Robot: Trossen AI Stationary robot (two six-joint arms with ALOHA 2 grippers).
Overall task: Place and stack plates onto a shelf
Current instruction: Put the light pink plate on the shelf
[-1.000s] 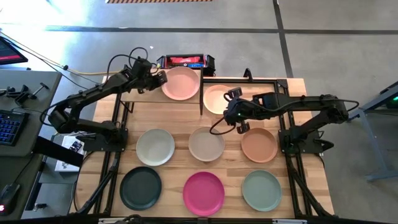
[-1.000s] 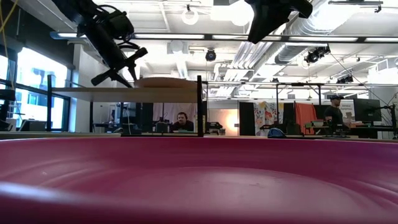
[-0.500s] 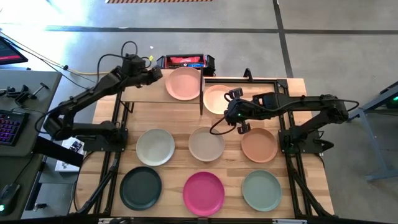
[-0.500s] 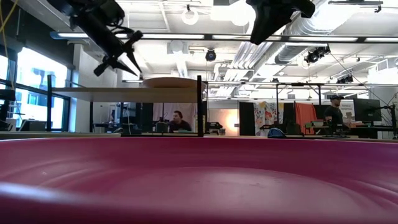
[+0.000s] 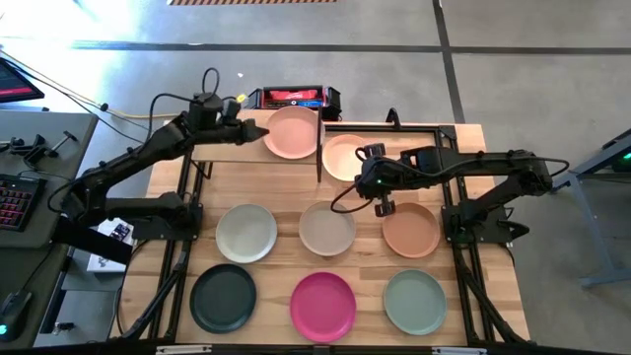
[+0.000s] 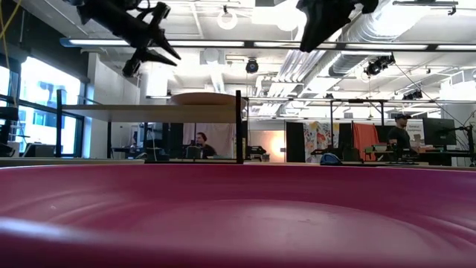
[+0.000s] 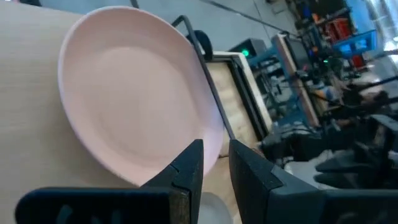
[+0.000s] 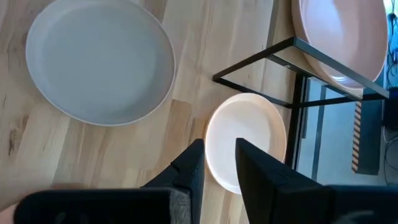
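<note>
The pink plate [image 5: 292,131] lies flat on the light-wood shelf [image 5: 222,146], at its right end; it also shows in the left wrist view [image 7: 130,93] and the low view [image 6: 201,97]. My left gripper [image 5: 260,130] [image 6: 160,48] [image 7: 216,152] hangs above the shelf by the plate's left rim, open by a narrow gap and holding nothing. My right gripper [image 5: 378,197] [image 8: 219,158] hovers over the table between the peach plate [image 5: 345,156] and the terracotta plate [image 5: 410,229], also open by a narrow gap and holding nothing.
The off-white [image 5: 246,233] and beige [image 5: 327,228] plates lie mid-table. Dark green [image 5: 223,298], magenta [image 5: 322,306] and sage green [image 5: 415,302] plates line the near edge. The peach plate lies inside a black metal frame [image 5: 439,128] right of the shelf. People sit in the room beyond.
My left gripper has risen from shelf height to well above the shelf, drawing off the pink plate's left rim. The plate has shifted slightly toward the shelf's right end and stays flat there. My right arm has kept still.
</note>
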